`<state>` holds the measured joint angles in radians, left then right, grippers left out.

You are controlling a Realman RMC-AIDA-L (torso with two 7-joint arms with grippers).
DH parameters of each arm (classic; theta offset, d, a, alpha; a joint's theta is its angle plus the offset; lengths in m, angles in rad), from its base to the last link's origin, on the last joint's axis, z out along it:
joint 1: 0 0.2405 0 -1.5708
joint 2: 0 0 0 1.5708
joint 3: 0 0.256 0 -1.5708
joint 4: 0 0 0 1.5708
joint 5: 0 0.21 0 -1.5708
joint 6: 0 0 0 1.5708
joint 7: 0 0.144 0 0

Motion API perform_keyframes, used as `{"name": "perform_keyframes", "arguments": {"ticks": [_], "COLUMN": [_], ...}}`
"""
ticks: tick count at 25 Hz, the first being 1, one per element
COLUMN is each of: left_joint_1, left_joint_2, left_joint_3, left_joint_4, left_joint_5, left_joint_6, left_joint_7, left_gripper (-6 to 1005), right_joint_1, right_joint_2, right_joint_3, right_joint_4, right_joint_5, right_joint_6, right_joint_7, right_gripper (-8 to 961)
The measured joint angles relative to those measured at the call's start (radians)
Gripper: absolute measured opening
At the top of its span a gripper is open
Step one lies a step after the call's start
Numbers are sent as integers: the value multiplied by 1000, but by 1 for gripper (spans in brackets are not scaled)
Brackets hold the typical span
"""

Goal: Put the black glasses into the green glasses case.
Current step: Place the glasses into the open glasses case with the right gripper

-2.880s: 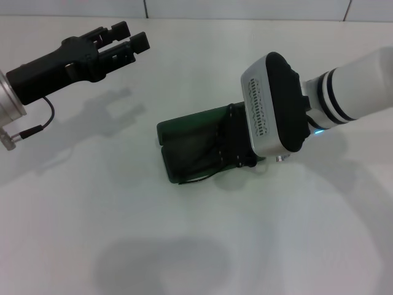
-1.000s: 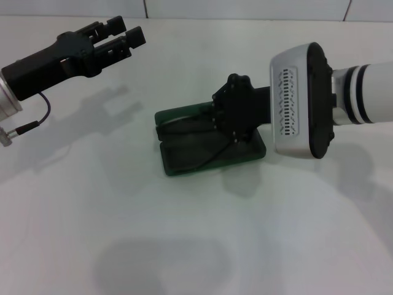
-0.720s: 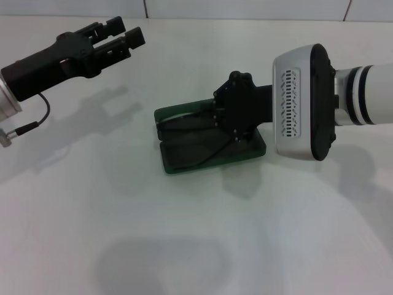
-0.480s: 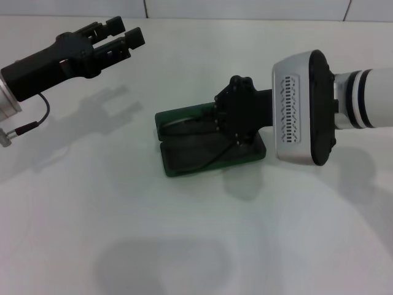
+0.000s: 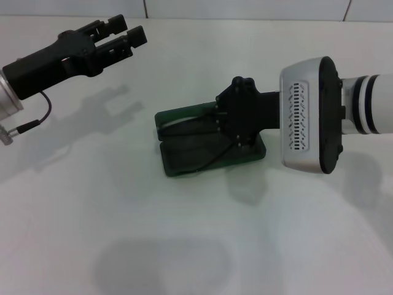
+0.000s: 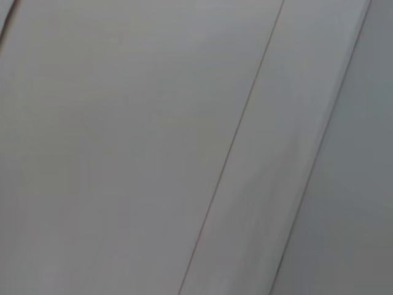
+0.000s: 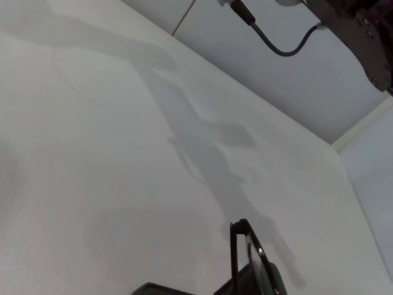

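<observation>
The green glasses case (image 5: pixel 175 161) lies open on the white table, lid toward the back; its edge shows in the right wrist view (image 7: pixel 152 287). My right gripper (image 5: pixel 226 123) hangs over the case's right half and is shut on the black glasses (image 5: pixel 215 158). Their thin temple arms trail down into the case. One lens stands upright in the right wrist view (image 7: pixel 256 261). My left gripper (image 5: pixel 126 31) is open and empty, held in the air at the far left, well apart from the case.
The white table (image 5: pixel 123 233) spreads around the case. A tiled wall (image 5: pixel 245 7) runs along the back. The left arm's cable (image 7: pixel 279 46) shows in the right wrist view. The left wrist view shows only wall panels.
My right wrist has turned and drawn back to the right, with the gripper staying over the case. The left arm has barely moved.
</observation>
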<state>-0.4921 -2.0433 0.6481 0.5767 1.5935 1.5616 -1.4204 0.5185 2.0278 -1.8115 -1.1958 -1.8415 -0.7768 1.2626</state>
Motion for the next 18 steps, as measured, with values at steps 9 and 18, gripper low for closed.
{"name": "perform_keyframes", "arguments": {"ticks": [9, 18], "left_joint_1": [-2, 7], "left_joint_2": [0, -2], "left_joint_3": [2, -1], "left_joint_4": [0, 0], "left_joint_5": [0, 0], "left_joint_6": [0, 6], "left_joint_7": [-3, -5], "left_gripper": [709, 709], "right_joint_1": [-36, -63], "right_joint_2": [0, 0], "right_joint_3": [-12, -18], "right_joint_4": [-16, -36], "right_joint_5": [51, 89], "right_joint_6": [35, 39], "right_joint_7": [-73, -106], "right_gripper": [55, 55]}}
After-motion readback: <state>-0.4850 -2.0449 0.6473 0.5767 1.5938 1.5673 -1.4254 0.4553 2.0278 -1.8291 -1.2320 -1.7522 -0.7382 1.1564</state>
